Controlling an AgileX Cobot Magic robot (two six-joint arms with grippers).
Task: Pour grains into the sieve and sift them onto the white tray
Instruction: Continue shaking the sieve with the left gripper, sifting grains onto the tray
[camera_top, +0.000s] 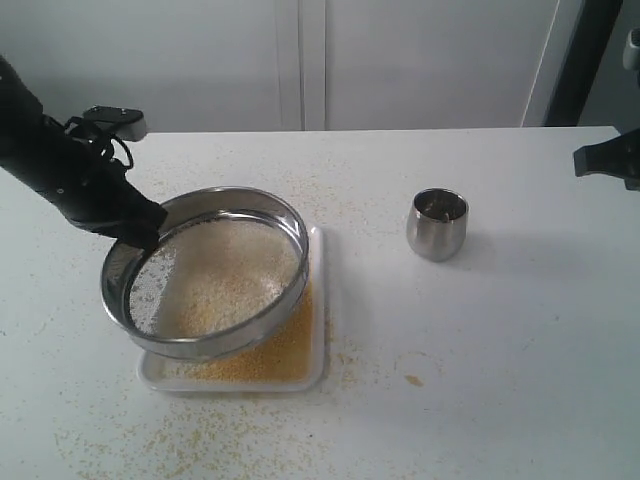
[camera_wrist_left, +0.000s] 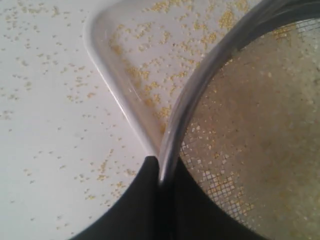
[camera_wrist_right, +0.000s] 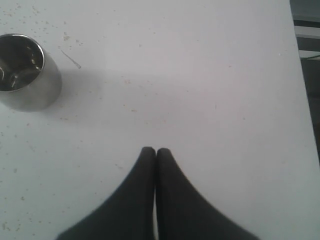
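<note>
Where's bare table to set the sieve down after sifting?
Best room: the table right of the steel cup, by the shut right gripper, and the narrower strip between cup and white tray. Crowded left: the sieve, held by the left gripper, hangs over the tray, spilled grains all around.

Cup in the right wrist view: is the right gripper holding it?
No: the cup stands alone on the table, apart from the right gripper, whose jaws are shut together on nothing.
</note>
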